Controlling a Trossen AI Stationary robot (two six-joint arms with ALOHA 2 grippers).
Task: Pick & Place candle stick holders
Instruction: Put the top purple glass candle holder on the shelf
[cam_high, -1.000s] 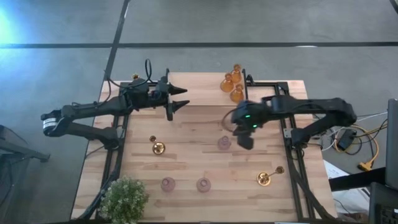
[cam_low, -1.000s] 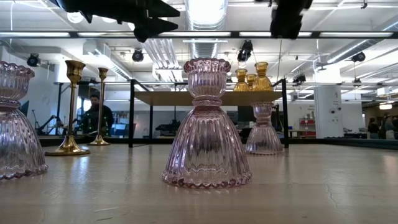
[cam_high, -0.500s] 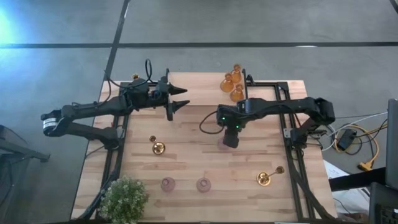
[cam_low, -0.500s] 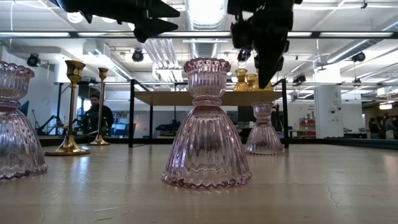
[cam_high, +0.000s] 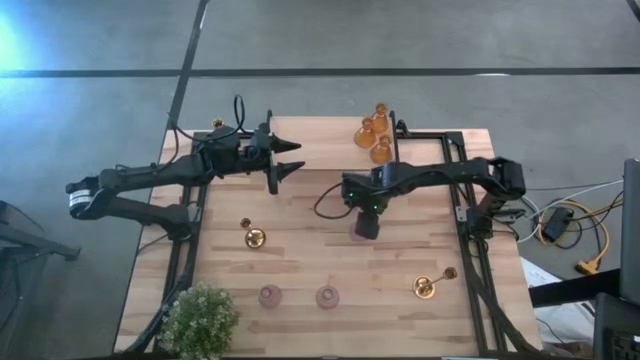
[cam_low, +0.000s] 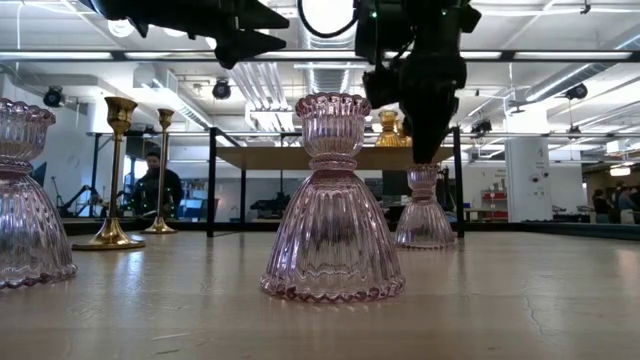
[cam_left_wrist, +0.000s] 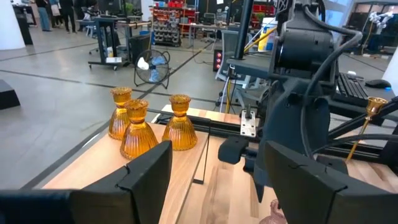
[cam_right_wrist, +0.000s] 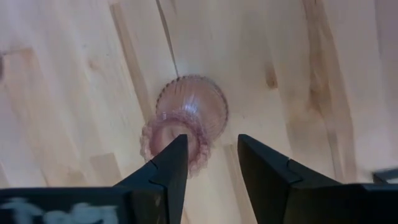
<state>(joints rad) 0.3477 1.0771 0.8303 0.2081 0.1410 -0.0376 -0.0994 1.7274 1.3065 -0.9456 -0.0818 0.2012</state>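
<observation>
Wooden table (cam_high: 300, 215) with scattered candle holders.
Right gripper (cam_right_wrist: 208, 163), fingers parted and empty, hangs above a pink holder (cam_right_wrist: 186, 121) near the middle of the table; none gathered yet beyond three amber holders (cam_high: 374, 133).

The right pincer (cam_right_wrist: 210, 163) is open, its two dark fingers (cam_right_wrist: 166, 173) apart, directly above a pink glass candle stick holder (cam_right_wrist: 185, 121) that stands upright on the light wooden table (cam_right_wrist: 74, 81), seen from the top.
</observation>
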